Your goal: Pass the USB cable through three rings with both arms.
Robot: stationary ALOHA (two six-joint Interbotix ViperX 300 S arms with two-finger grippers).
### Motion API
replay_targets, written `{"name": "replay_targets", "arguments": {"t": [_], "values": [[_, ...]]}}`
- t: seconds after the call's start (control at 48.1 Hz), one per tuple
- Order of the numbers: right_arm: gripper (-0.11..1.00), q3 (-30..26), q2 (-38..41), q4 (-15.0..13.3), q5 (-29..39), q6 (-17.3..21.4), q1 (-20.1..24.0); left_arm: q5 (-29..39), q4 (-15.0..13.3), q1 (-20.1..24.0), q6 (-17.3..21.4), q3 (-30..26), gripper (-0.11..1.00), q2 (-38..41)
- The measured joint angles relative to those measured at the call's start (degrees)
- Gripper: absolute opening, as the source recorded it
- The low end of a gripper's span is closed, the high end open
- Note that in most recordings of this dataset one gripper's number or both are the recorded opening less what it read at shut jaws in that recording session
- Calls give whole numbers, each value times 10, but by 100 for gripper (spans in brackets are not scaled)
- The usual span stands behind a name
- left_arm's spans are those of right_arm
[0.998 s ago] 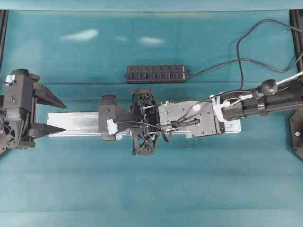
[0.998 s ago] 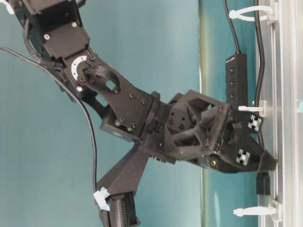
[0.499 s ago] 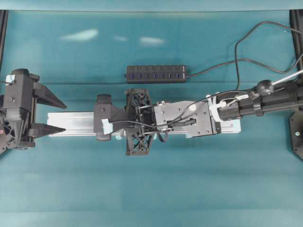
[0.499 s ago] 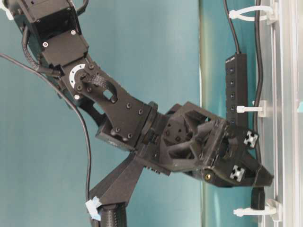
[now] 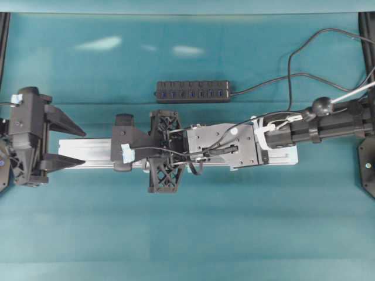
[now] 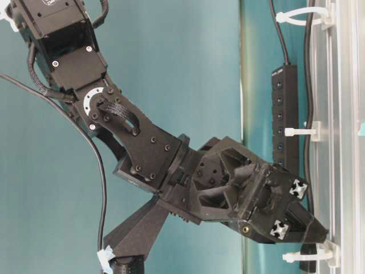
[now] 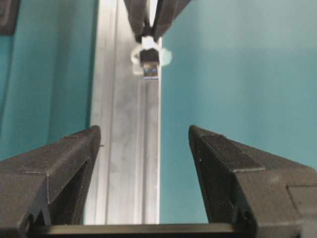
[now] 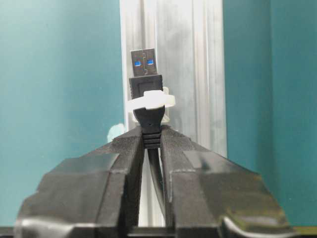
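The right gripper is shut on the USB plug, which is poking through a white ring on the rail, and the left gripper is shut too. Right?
Not quite. The left gripper is open, as the left wrist view shows. The right gripper does hold the USB plug through the white ring on the rail.

From overhead we cannot see the rings: the right arm covers the rail behind the right pincer. In the table-level view the USB cable runs off the top edge above that pincer
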Motion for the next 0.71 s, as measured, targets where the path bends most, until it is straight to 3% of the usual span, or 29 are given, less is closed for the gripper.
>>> {"name": "replay_targets", "arguments": {"t": [0.707], "values": [[-7,0,0,36,-21,0,-9,-206,0,-2,-2,-2,74,191]]}}
